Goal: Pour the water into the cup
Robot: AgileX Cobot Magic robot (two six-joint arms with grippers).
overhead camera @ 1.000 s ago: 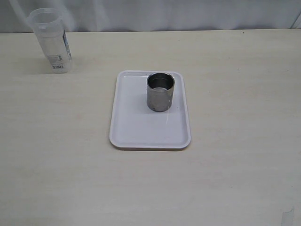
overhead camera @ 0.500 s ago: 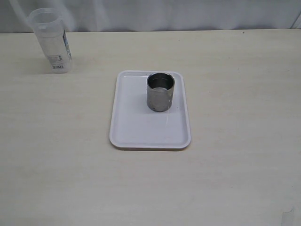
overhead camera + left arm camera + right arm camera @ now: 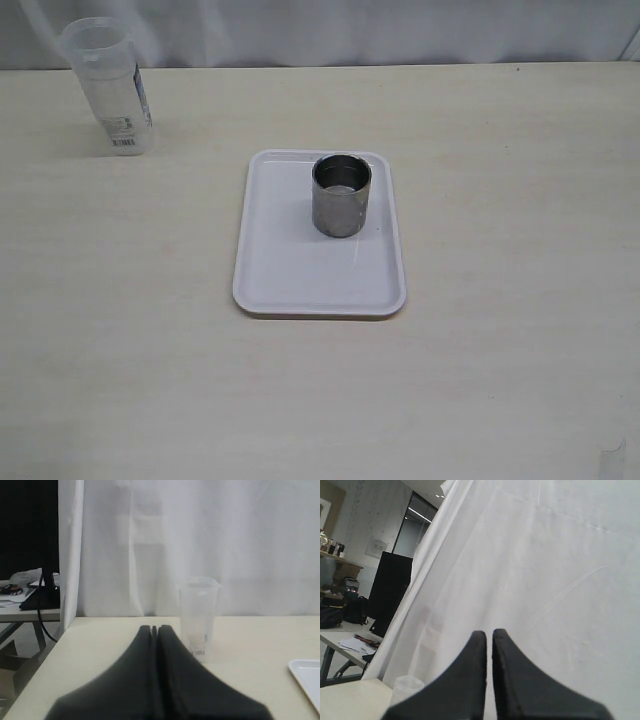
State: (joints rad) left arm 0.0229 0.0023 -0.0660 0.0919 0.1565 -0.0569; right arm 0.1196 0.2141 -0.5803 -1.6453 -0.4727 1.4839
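Left pincer (image 3: 155,629), right pincer (image 3: 489,632) closed; one cup (image 3: 341,195); one tray (image 3: 270,270)

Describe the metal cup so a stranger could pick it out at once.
On the pale table lies a white rectangular plastic tray. The short, shiny grey steel cup stands upright on it. The taller translucent plastic container stands off the tray.

short steel cup (image 3: 341,195): shiny grey | rectangular plastic tray (image 3: 290,280): plain white | tall translucent container (image 3: 108,90): clear, blue-white label | broad table (image 3: 500,300): pale beige, faint streaky grain | left hand (image 3: 155,629), right hand (image 3: 489,632): black
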